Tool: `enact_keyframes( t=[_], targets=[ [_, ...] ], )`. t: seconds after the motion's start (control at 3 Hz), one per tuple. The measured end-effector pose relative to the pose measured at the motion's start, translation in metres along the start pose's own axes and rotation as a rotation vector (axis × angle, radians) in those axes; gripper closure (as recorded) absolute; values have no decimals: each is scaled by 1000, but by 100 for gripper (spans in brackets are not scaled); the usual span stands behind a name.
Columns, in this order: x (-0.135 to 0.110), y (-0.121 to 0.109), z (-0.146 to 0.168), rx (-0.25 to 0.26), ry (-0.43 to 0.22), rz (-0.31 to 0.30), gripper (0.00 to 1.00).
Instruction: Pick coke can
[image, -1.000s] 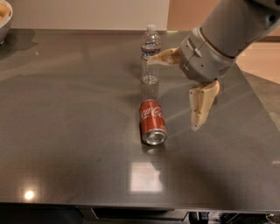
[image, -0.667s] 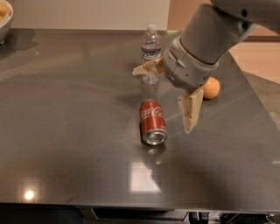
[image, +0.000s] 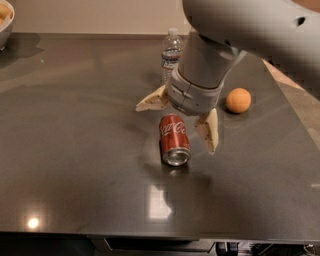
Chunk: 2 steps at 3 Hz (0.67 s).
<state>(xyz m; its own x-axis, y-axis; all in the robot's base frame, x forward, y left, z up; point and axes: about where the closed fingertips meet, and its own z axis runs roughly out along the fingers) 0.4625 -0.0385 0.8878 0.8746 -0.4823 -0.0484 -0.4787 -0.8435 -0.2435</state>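
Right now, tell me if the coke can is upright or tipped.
Tipped: the coke can lies on its side, silver end toward the camera. The open gripper hovers just above it.

Dim light, glare patches (image: 157, 202) on table (image: 75, 125), shadow under jaws around coke can (image: 174, 139)

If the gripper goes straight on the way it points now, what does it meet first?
Probably the coke can, lying on its side under the open gripper; depth is unclear, so a fingertip could touch the table first.
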Motion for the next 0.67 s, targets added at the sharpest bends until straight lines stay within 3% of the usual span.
enact_keyframes(
  t=[0.67],
  targets=[
    [1,0,29,-119,34,-229,0]
  ],
)
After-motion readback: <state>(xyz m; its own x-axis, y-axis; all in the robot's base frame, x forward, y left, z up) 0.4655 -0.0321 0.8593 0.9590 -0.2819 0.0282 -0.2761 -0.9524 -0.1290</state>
